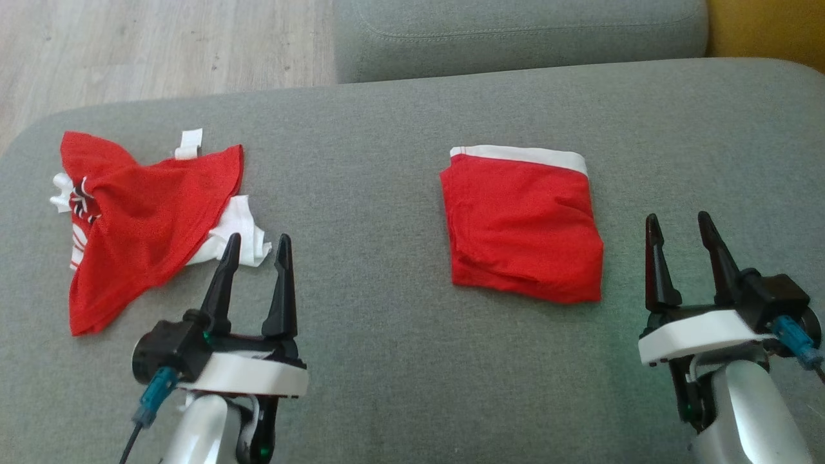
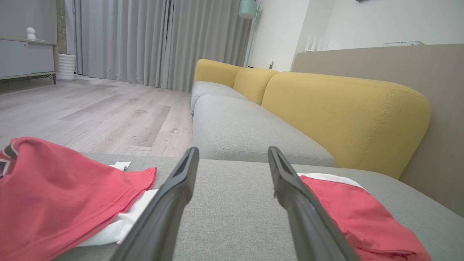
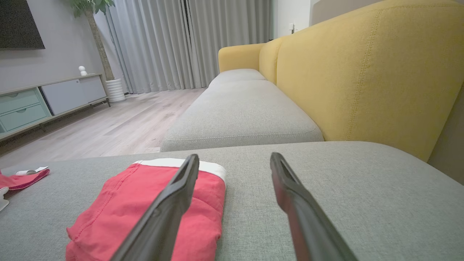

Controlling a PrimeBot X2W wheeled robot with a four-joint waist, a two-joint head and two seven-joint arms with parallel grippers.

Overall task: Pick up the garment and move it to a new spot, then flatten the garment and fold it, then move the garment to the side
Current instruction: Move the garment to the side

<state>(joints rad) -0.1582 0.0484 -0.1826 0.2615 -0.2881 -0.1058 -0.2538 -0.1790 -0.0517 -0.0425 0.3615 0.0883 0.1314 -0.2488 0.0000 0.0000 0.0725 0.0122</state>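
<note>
A folded red garment [image 1: 522, 225] with a white waistband lies flat on the grey seat cushion [image 1: 387, 361], right of centre. It also appears at the lower right of the left wrist view [image 2: 348, 206] and the lower left of the right wrist view [image 3: 127, 206]. A crumpled red and white garment [image 1: 148, 212] [image 2: 54, 188] is heaped at the cushion's left end. My left gripper [image 1: 259, 240] [image 2: 233, 150] is open and holds nothing, just right of the crumpled heap. To the right of the folded garment, my right gripper [image 1: 678, 218] [image 3: 235, 156] also stands open, nothing in it.
A second grey seat cushion [image 1: 515, 32] adjoins at the back. The yellow backrest [image 3: 362, 72] rises along the right side. Wooden floor [image 1: 161, 45] lies beyond the cushion's left and far-left edges. A low cabinet [image 3: 43, 101] and curtains stand across the room.
</note>
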